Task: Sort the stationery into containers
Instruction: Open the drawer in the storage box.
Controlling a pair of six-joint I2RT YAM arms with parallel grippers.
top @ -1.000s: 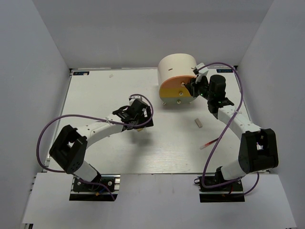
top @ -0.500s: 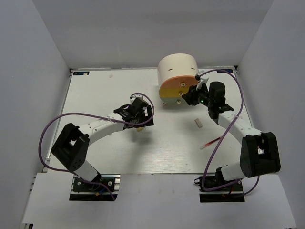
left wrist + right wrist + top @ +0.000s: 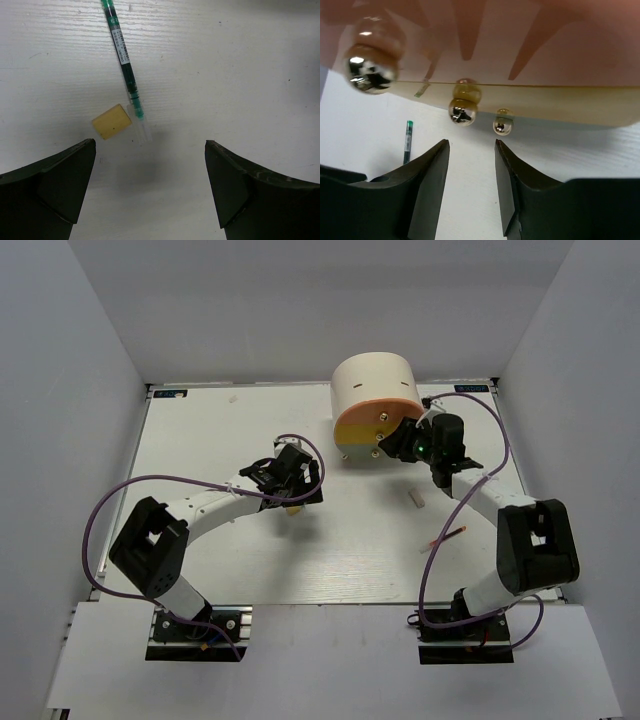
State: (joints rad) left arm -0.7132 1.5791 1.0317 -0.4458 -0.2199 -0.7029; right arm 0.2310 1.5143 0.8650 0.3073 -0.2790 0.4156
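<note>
Left gripper (image 3: pixel 150 150): jaws spread wide, empty, above green pen (image 3: pixel 123 62) and tan eraser (image 3: pixel 111 121); eraser lay just beside pen's clear end, at its 8 o'clock. Right gripper (image 3: pixel 471 150): jaws part-spread, empty, faced a knob (image 3: pixel 464 111) on drum (image 3: pixel 372 390), at table's (image 3: pixel 200 440) 1 o'clock. Grey eraser (image 3: pixel 418 500) and red pen (image 3: pixel 447 537) lay at drum's 5 o'clock.

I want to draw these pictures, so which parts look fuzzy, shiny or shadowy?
Right wrist view: the nearest knob and the orange drawer front are fuzzy, the middle knob sharper, with glare spots. Left wrist view: the green pen and tan eraser are sharp, a soft grey shadow on the table below them. Top view: even light, only faint shadows.
</note>
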